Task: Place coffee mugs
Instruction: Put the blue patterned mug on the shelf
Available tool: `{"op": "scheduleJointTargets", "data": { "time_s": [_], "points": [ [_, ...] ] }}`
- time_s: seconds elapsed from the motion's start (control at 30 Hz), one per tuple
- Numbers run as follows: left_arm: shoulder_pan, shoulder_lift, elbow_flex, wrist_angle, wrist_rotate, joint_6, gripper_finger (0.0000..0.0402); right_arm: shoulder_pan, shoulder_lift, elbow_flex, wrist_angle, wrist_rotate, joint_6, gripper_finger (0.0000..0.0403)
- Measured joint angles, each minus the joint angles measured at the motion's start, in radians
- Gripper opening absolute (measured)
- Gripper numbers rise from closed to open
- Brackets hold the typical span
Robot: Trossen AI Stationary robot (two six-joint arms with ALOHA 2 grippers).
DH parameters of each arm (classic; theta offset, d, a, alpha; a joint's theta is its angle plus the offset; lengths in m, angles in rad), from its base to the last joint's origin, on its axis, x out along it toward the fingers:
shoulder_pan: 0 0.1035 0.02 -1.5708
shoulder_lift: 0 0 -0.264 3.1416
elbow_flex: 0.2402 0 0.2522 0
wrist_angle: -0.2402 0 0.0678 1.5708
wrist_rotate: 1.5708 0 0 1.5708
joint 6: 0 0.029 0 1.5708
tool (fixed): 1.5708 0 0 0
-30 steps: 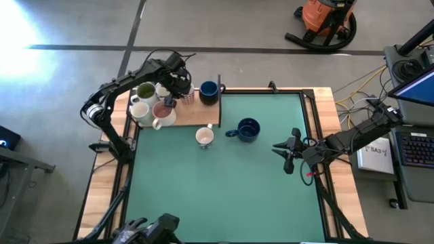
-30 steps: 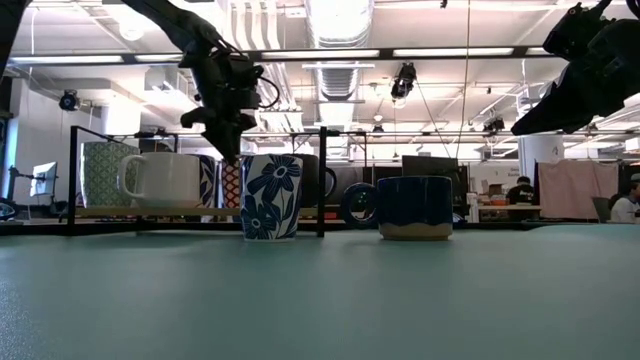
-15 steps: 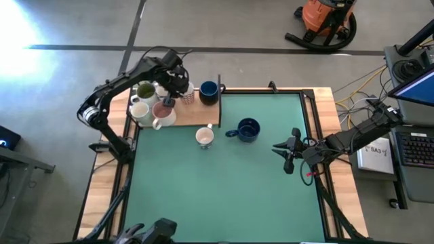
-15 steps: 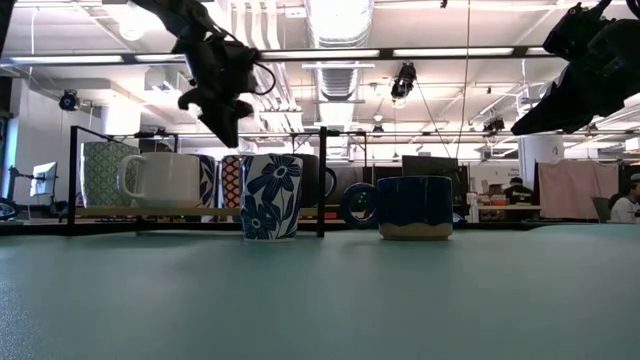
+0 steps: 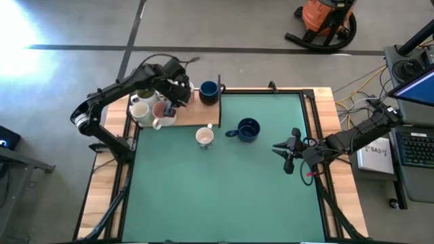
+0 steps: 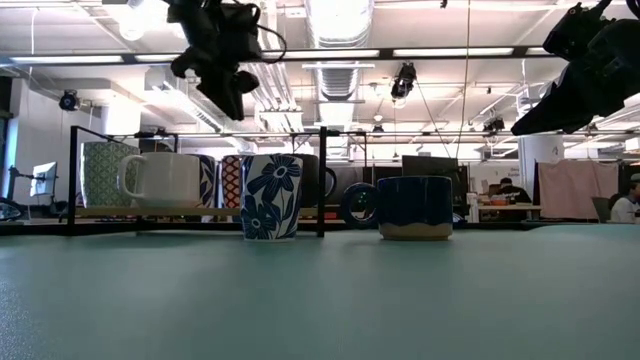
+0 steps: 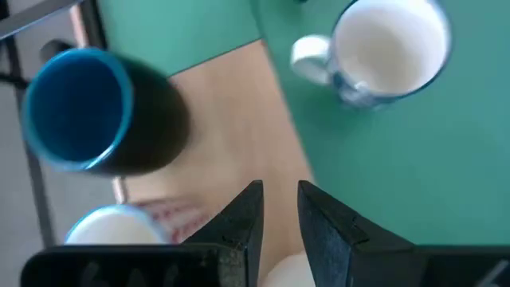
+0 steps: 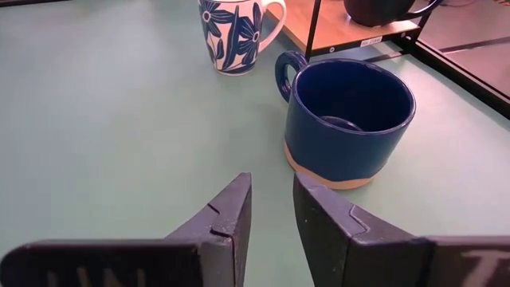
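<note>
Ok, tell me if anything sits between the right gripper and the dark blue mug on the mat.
Nothing visible does. The right gripper faces the dark blue mug across bare green mat. The blue-flowered mug stands farther off to one side, clear of that line.

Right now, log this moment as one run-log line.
left gripper: empty, raised over wooden tray | right gripper: empty, waiting right | floral mug, navy mug: on green mat
</note>
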Motion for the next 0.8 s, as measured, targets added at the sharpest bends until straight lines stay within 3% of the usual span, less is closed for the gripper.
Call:
{"op": "scheduleJointTargets", "data": {
  "time_s": [0.33,0.8],
  "points": [
    [-0.204,0.0,-0.001,0.01,-0.004,-0.219,0.0062,0.0,0.0,0.0,0.0,0.0,0.0,0.0086],
    [-0.495,0.0,-0.064,0.116,-0.153,-0.585,0.0073,0.0,0.0,0.0,0.0,0.0,0.0,0.0086]
  ]
}}
